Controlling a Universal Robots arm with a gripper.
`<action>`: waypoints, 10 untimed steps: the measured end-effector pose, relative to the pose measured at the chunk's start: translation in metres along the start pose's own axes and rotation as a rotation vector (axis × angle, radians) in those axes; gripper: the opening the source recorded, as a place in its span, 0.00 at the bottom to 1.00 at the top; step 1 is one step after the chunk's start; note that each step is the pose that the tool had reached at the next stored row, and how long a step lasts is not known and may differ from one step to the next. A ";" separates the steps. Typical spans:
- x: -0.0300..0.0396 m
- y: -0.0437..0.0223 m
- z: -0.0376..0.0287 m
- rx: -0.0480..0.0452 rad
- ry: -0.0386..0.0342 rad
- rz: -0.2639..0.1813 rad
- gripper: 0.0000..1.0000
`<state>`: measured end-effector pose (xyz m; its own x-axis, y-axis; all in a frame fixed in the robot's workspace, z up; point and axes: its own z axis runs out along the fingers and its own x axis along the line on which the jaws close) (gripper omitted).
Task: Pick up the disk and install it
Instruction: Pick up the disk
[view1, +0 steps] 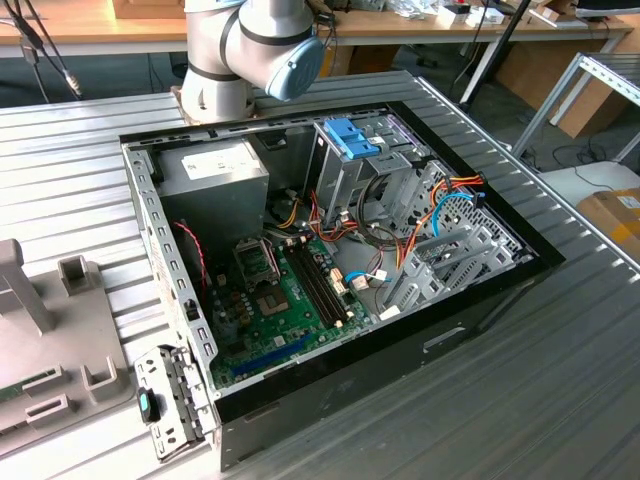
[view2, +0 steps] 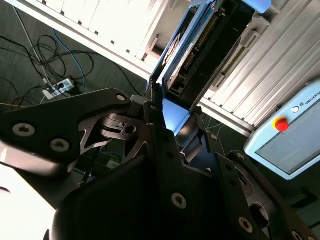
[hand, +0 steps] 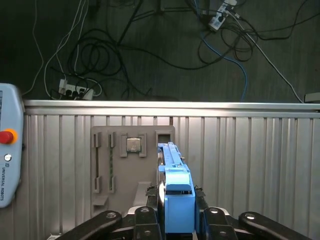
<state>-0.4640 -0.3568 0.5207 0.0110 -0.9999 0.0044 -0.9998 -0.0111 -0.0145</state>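
In both wrist views my gripper (hand: 178, 222) is shut on the disk (hand: 171, 165), which I see edge-on between the two dark fingers (hand: 145, 220). The disk's light blue plastic bracket (hand: 179, 200) sits right at the fingertips. In the second wrist view the disk (view2: 200, 45) sticks out past the gripper (view2: 176, 125), showing its dark metal side with the blue bracket (view2: 175, 114) at the grip. It hangs high above the ribbed metal table (hand: 240, 160). The open computer case (view1: 330, 250) lies on the table in the exterior view.
Below the disk lies a grey fixture plate (hand: 117, 170) with slots and a small square chip (hand: 132, 145). A teach pendant (hand: 7, 145) rests at the table's edge. Inside the case are a power-supply box (view1: 215, 165), a cage with a blue latch (view1: 350, 140) and loose cables (view1: 440, 210).
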 end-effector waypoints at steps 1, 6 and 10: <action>0.0000 0.0000 -0.0025 0.0000 -0.0003 0.000 0.37; 0.0000 -0.0002 -0.0099 -0.0001 -0.0035 0.000 0.37; 0.0000 -0.0002 -0.0098 0.0000 -0.0038 0.000 0.37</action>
<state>-0.4640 -0.3568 0.5306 0.0110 -0.9999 0.0006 -0.9998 -0.0110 -0.0146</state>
